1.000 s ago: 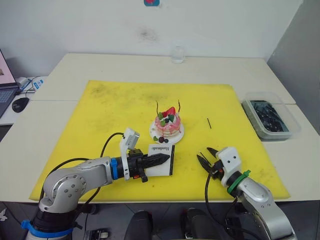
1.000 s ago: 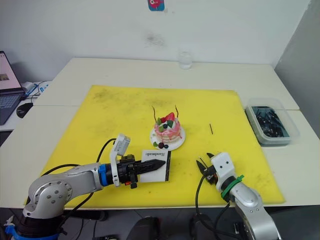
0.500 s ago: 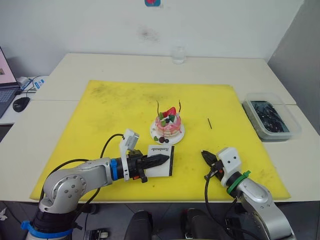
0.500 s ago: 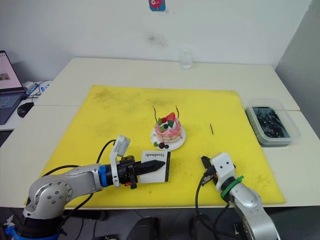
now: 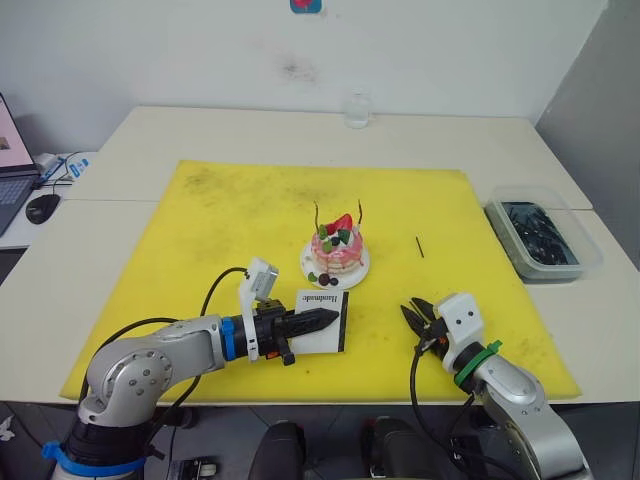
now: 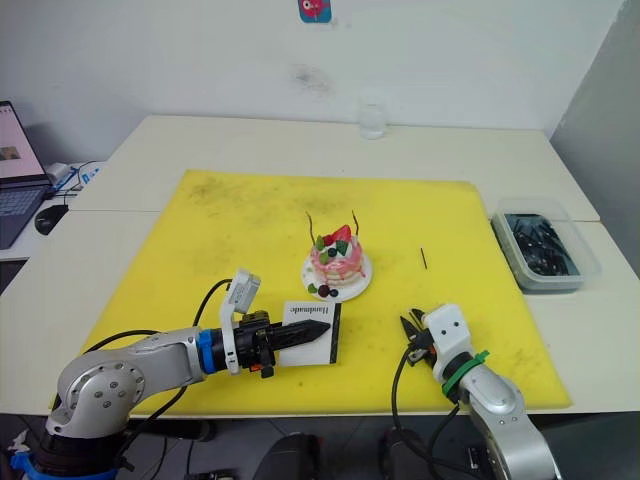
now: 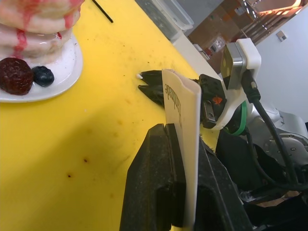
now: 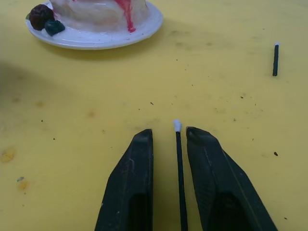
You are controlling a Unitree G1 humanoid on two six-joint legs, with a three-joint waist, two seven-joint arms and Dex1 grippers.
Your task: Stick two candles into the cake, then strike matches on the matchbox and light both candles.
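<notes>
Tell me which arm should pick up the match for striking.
The right. The right gripper is open, its fingers on either side of a match lying on the yellow mat. The left gripper is shut on the matchbox, so it is occupied.

A large yellow mat (image 5: 250,220) covers the middle of the pale cream tabletop (image 5: 200,130), and a small clear glass (image 5: 355,110) stands on the bare table beyond the mat's far edge. On the table to the right of the mat sits a clear plastic rectangular tub (image 5: 541,238) holding dark pieces. At the left edge of the head views are the corner of an open laptop (image 6: 18,170), a black computer mouse (image 5: 40,208) and some cables, while a small blue and red sticker (image 6: 313,10) is fixed high on the white wall.
</notes>
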